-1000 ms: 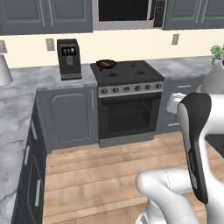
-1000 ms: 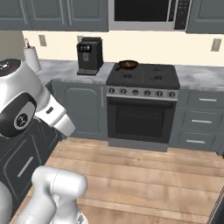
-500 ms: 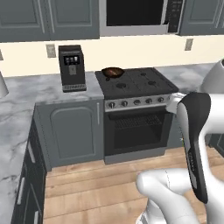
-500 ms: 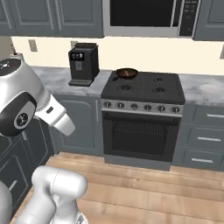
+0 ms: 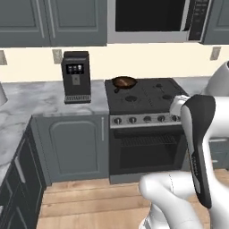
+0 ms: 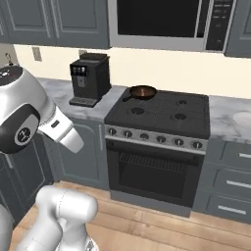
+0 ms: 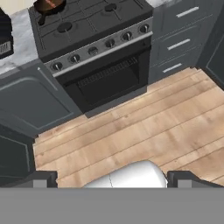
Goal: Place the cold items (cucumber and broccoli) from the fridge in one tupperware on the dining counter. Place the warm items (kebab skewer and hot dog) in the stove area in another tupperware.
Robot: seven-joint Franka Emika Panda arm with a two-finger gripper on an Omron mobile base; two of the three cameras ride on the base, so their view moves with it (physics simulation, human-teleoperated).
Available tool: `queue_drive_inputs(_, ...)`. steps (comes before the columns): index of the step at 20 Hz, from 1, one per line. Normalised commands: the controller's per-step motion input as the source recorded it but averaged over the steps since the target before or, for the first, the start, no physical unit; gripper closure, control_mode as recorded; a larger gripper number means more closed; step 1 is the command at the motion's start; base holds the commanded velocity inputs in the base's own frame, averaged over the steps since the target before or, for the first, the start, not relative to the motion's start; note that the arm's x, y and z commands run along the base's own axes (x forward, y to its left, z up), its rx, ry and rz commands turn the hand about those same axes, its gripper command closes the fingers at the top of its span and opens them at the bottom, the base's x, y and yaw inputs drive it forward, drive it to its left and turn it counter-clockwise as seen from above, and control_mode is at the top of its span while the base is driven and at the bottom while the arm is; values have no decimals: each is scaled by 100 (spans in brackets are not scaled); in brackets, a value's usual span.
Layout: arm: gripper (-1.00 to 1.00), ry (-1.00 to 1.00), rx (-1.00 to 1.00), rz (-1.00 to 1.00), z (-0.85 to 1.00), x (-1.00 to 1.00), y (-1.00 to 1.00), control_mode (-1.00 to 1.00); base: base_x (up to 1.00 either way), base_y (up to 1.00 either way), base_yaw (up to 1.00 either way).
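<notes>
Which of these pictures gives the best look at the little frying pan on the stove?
The right base view: the pan sits whole on the stove's back left burner, handle showing. The left base view shows the pan too, a bit smaller. The hand view catches part of it, cut off by the top edge.

You see a black stove (image 5: 145, 96) with a small pan (image 5: 124, 82) at its back-left burner, and a coffee machine (image 5: 76, 76) standing left on the marble counter (image 5: 40, 100).

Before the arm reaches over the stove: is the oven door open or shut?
Shut. The oven door sits flush under the knob panel, its handle against the front.
</notes>
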Motion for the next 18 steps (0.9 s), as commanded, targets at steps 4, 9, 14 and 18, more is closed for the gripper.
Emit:
queue_drive_inputs(4,-100,0,0,0,0,0,0,100,78,-41,22)
queue_drive_inputs(9,-100,0,0,0,0,0,0,100,80,-35,25)
queue_drive_inputs(14,-100,0,0,0,0,0,0,100,44,-51,7)
queue_drive_inputs(18,-100,0,0,0,0,0,0,100,51,-35,-1)
